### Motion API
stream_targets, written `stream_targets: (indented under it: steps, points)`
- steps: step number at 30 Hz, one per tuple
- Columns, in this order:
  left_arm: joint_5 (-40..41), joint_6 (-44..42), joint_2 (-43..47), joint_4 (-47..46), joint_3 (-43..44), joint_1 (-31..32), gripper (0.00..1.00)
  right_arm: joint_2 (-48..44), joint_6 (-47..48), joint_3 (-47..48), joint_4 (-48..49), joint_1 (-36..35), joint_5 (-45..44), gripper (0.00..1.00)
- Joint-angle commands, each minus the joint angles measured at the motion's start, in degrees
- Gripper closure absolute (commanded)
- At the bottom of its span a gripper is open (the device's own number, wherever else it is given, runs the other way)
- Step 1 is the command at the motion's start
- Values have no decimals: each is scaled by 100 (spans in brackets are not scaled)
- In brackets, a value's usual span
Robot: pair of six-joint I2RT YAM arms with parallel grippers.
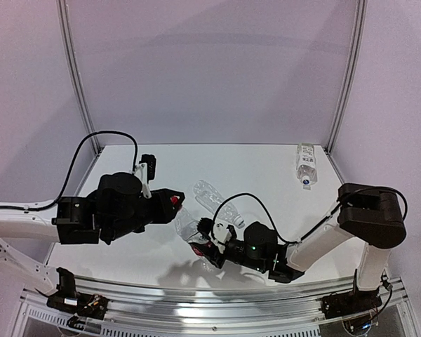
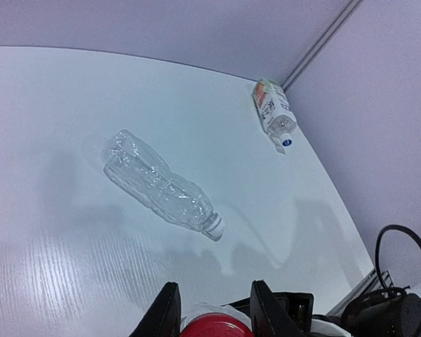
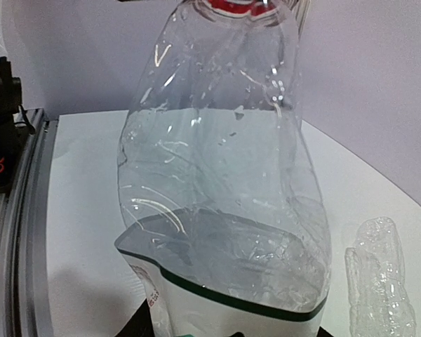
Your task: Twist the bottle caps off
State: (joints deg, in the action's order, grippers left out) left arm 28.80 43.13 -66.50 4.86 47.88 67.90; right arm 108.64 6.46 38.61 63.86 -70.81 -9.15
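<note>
**Grip on red cap (image 2: 212, 327) — both hands engaged**

Left gripper (image 2: 214, 302) is closed on the red cap. Its two dark fingers (image 2: 167, 312) press against either side of the cap, which sits right between the tips. Right gripper (image 1: 205, 237) clamps the lower body of the clear bottle (image 3: 217, 175) that wears this cap. The bottle rises out of its jaws toward the left hand, neck at the far end.

Ahead of the left gripper and a little to its left, the ribbed bottle (image 2: 158, 184) lies on its side on the table (image 2: 56, 105). Its white cap (image 2: 214, 225) points back toward the fingers — near, but apart. Farther ahead and to the right, well away from both hands, the labelled bottle (image 2: 271, 105) lies by the table's far corner. Its blue-and-white cap (image 2: 285, 142) is on the end nearer the left gripper.
</note>
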Motion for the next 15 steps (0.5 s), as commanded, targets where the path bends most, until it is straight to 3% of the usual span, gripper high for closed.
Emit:
stream_targets:
  steps: [1, 15]
  points:
    - [449, 587, -122, 422, 176, 101, 74, 208, 197, 307, -361, -90, -832, 56]
    - [483, 927, 272, 447, 18, 83, 73, 279, 250, 439, -541, -87, -1096, 56]
